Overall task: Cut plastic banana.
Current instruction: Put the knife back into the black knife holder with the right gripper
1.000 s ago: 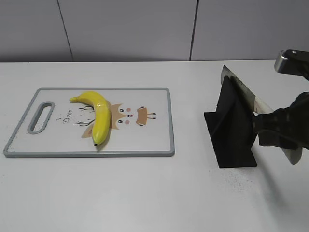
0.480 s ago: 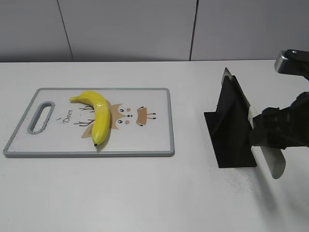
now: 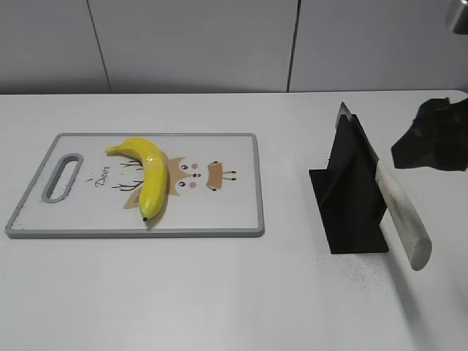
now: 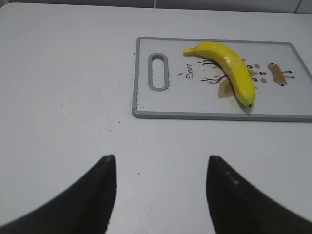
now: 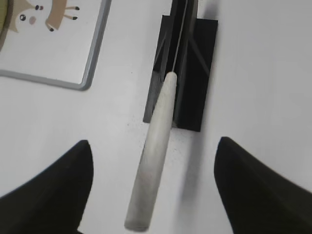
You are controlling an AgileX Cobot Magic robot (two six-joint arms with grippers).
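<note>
Right fingers (image 5: pixel 153 190) are spread wide and hold nothing: the knife handle (image 5: pixel 152 156) lies below them, well clear of the two pads (image 5: pixel 48 190). Half a second ago they were closed around that handle at the stand; now the right arm (image 3: pixel 433 135) has lifted up and back, and the knife (image 3: pixel 398 212) remains slotted in the black stand (image 3: pixel 349 197), blade in the slot, pale handle jutting out over the bench (image 3: pixel 219 292). I judge the grasp has let go or failed, so the knife must be gripped again before any cutting. Left fingers (image 4: pixel 161 190) are also wide open and empty, hovering over bare bench short of the board (image 4: pixel 141 97). Banana (image 3: pixel 148 175) lies untouched and whole on the board's left half, stem toward the handle hole (image 3: pixel 62 175), well apart from the knife
</note>
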